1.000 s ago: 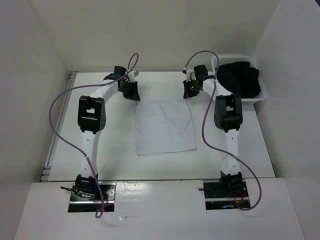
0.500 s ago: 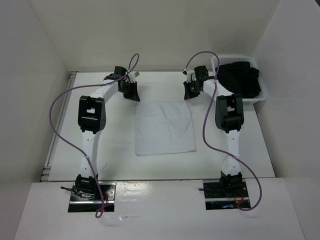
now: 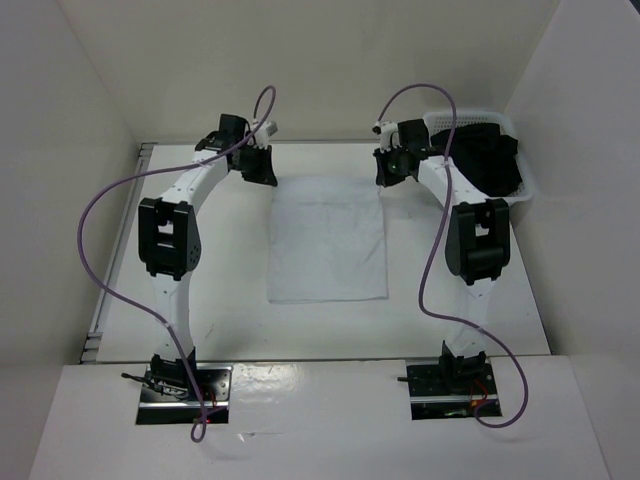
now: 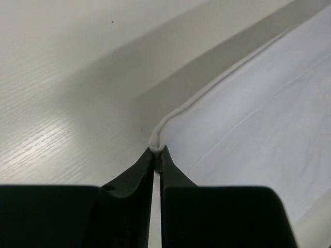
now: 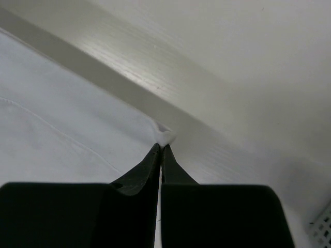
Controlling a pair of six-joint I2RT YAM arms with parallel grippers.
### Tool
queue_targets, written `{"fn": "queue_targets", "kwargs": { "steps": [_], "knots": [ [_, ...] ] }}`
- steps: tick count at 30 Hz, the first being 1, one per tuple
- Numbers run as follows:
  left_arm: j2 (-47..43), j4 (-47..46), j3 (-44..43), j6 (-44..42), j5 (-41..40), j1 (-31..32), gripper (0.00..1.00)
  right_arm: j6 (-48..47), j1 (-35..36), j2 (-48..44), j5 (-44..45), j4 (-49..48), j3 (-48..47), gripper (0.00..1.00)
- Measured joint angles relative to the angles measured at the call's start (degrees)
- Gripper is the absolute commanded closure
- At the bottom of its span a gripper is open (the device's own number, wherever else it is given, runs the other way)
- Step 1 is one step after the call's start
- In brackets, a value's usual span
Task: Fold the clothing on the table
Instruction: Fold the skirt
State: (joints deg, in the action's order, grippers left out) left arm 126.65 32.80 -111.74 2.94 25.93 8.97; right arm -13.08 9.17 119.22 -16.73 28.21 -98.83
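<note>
Far corners of the thin white wrinkly fabric garment (image 3: 328,240) pinched by slim margins

The garment is partly lifted off the large smooth white tabletop (image 3: 230,300). Its far-left corner is nipped by the left claw (image 4: 156,151), its far-right by the right claw (image 5: 161,144). Only a small nub is held at each tip, so a corner could be lost while lifted; unequal pulls would skew the fold.

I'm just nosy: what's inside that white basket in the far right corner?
The basket holds a crumpled black garment that fills most of it. The garment covers the basket's floor and anything lying underneath, so those cannot be seen.
</note>
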Motion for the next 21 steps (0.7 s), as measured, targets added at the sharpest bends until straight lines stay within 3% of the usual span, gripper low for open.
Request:
{"fn": "queue_targets", "kwargs": {
  "steps": [14,18,21],
  "knots": [
    [2.8,2.5,-11.3,-0.1,-5.6,1.5,0.93,1.3,1.7,-2.4,10.0,-7.8,0.2,1.00],
    [2.4,1.6,-10.2,-1.6,-6.4,1.9,0.93,1.1,1.7,-2.4,10.3,-8.1,0.3,1.00],
    [-0.8,-0.5,-2.6,-3.7,-6.4,1.9,0.93,-0.3,1.8,-4.1,9.6,-8.7,3.4,1.00]
  ]
}}
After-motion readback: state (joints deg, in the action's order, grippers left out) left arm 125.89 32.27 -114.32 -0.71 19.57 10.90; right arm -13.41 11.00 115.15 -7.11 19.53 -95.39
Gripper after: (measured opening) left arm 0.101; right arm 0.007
